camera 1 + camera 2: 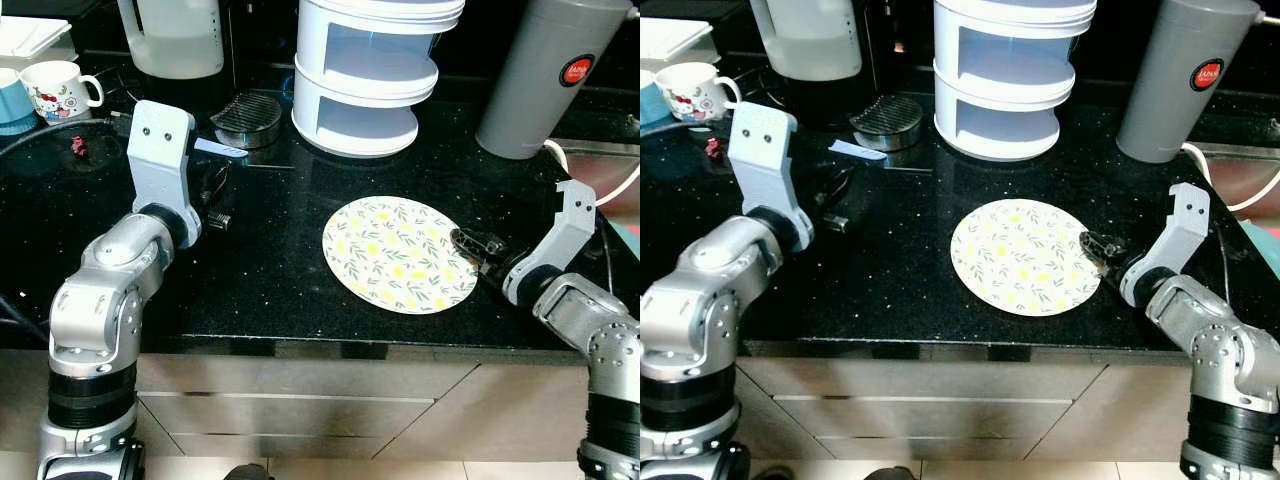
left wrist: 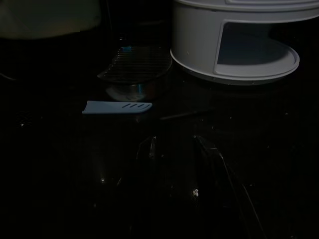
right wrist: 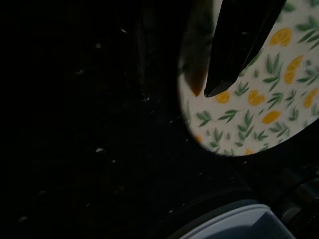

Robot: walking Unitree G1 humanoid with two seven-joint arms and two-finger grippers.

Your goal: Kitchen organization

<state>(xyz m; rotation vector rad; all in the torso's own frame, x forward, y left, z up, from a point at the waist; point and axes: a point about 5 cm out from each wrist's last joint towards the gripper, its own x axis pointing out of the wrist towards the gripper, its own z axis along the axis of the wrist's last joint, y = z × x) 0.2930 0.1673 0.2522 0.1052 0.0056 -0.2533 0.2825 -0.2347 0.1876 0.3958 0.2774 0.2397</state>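
Note:
A round plate (image 1: 395, 255) with a lemon-and-leaf print lies flat on the black counter (image 1: 270, 260). My right gripper (image 1: 468, 245) is at the plate's right rim. In the right wrist view one black finger (image 3: 239, 45) hovers over the plate (image 3: 259, 109) while the other stays over bare counter, so the gripper (image 3: 177, 92) is open across the rim. My left gripper (image 1: 215, 200) is raised over the counter to the left, open and holding nothing; its fingers (image 2: 149, 152) point toward a white tiered rack (image 1: 365, 80).
A metal grid dish (image 1: 247, 118) and a pale blue strip (image 1: 220, 149) lie ahead of the left gripper. A grey thermos (image 1: 545, 75) stands back right, a clear jug (image 1: 175, 35) and a mug (image 1: 60, 88) back left. Cabinet drawers (image 1: 300, 415) sit under the counter's front edge.

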